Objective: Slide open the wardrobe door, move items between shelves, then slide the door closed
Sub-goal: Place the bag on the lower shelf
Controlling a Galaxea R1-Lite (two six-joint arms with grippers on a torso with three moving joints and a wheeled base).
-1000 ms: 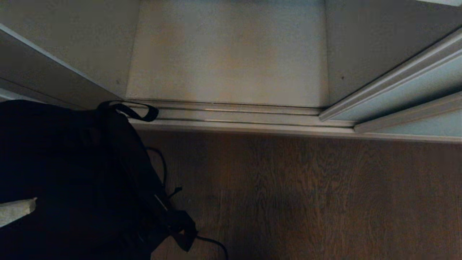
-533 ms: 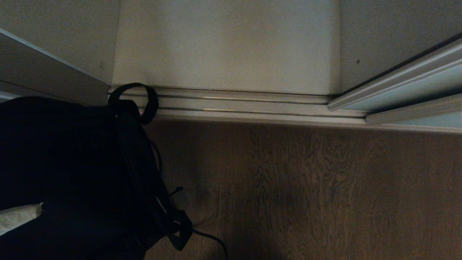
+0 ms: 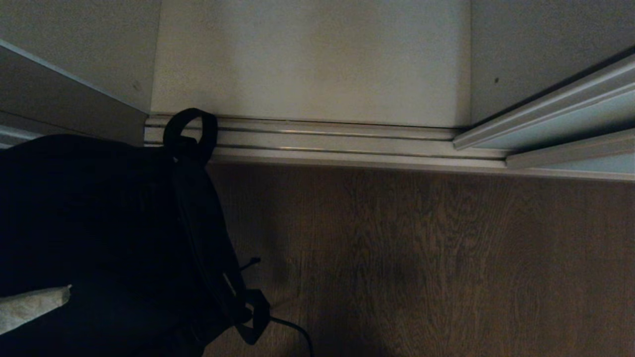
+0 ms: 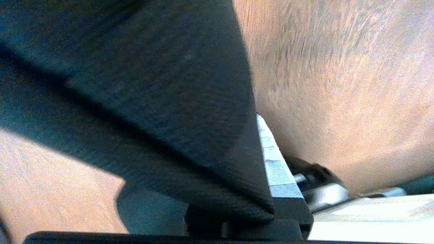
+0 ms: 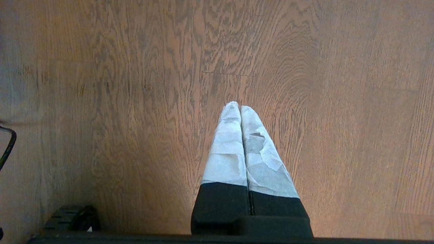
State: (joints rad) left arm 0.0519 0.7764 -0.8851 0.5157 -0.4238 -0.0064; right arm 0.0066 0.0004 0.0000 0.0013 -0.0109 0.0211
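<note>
One black bag [image 3: 99, 238], lower left, clamped by the left gripper [image 4: 268, 176]; next, lift it onto the wardrobe's bottom shelf [image 3: 307, 59], upper centre.

The brown wood-grain plank floor [image 3: 421, 258] looks matt and lightly textured. A black woven cloth backpack [image 3: 99, 228] is dull and coarse. The grooved silvery metal floor track [image 3: 327, 144] gleams faintly. The pale green frosted glass door panel [image 3: 560, 130] is smooth. The white laminate wardrobe base board [image 3: 312, 64] appears flat and matt.

Right claw [image 5: 240, 106], white taped fingers [image 5: 230, 149], blk base
</note>
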